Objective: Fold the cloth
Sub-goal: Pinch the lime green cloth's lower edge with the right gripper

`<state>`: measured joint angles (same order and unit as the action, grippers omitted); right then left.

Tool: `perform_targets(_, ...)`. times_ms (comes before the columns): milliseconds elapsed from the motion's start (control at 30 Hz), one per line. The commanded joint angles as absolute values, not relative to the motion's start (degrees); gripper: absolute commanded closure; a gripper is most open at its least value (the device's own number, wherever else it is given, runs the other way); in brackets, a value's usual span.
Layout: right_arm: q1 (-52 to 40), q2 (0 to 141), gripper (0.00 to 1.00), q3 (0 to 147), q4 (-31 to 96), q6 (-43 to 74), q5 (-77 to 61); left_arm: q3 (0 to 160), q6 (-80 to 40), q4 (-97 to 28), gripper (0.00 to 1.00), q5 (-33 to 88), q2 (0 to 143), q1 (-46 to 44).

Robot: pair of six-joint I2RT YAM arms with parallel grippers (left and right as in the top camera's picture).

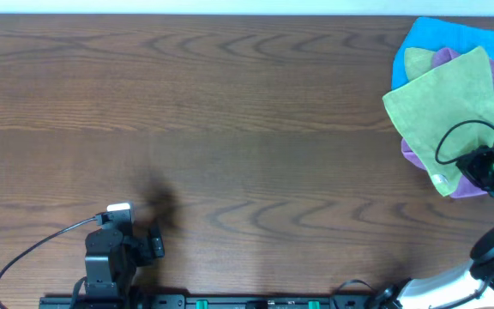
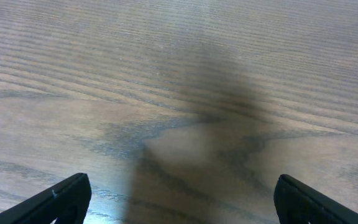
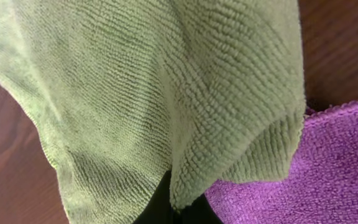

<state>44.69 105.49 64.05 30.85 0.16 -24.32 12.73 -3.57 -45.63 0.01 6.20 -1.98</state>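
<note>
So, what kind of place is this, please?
Probably a robotics test bench, not a home: a dark wood-grain table, a black robot arm at its edge, and a lime-green terry cloth atop a pile of coloured cloths.

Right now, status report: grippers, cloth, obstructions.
Left gripper open over table. Right gripper at the cloth corner, fingers hidden, grip unconfirmed. Cloth unfolded atop purple cloth and blue cloth.

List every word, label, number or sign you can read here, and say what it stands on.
No text can be read in any view.
White tag on the green cloth: too small to read.
White patch on the left arm: no legible marks.
</note>
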Motion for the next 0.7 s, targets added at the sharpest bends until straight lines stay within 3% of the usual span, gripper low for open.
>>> perform_targets(0, 43.8, 105.1, 0.99, 65.5, 31.1, 0.0, -22.9, 10.7, -3.2, -47.7, 0.05, -0.4, 5.7, -1.8)
perform_targets(167, 43.8, 103.8, 0.99, 67.3, 34.5, 0.4, -23.1, 10.7, -3.2, -47.7, 0.05, -0.4, 5.7, -1.8)
perform_targets(200, 43.8, 103.3, 0.91, 68.1, 35.4, 0.4, -23.2, 10.7, -3.2, -47.7, 0.05, -0.4, 5.7, -1.8)
perform_targets(233, 43.8, 102.6, 0.75, 69.0, 36.4, 0.4, -23.4, 10.7, -3.2, -47.7, 0.05, -0.4, 5.7, -1.8)
perform_targets(333, 43.8, 100.0, 0.58, 72.2, 39.9, 0.3, -23.4, 10.7, -3.2, -47.7, 0.05, -0.4, 5.7, -1.8)
perform_targets(367, 43.8, 99.1, 0.67, 73.1, 40.6, 0.3, -23.3, 10.7, -3.2, -47.7, 0.05, -0.4, 5.7, -1.8)
perform_targets(400, 43.8, 98.5, 0.99, 73.6, 40.8, 0.3, -22.8, 10.7, -3.2, -47.7, 0.05, -0.4, 5.7, -1.8)
perform_targets(533, 43.8, 96.9, 0.96, 73.9, 41.0, 0.1, -20.6, 10.7, -3.2, -47.7, 0.05, -0.4, 5.7, -1.8)
perform_targets(567, 43.8, 96.9, 0.66, 73.9, 41.3, 0.1, -20.6, 10.7, -3.2, -47.7, 0.05, -0.4, 5.7, -1.8)
perform_targets(600, 43.8, 97.1, 0.7, 73.8, 41.5, 0.1, -20.6, 10.7, -3.2, -47.7, 0.05, -0.4, 5.7, -1.8)
perform_targets(633, 43.8, 97.2, 0.85, 73.8, 41.6, 0.1, -20.6, 10.7, -3.2, -47.7, 0.05, -0.4, 5.7, -1.8)
perform_targets(667, 43.7, 97.4, 0.8, 73.8, 41.6, 0.1, -20.6, 10.7, -3.2, -47.7, 0.05, -0.4, 5.7, -1.8)
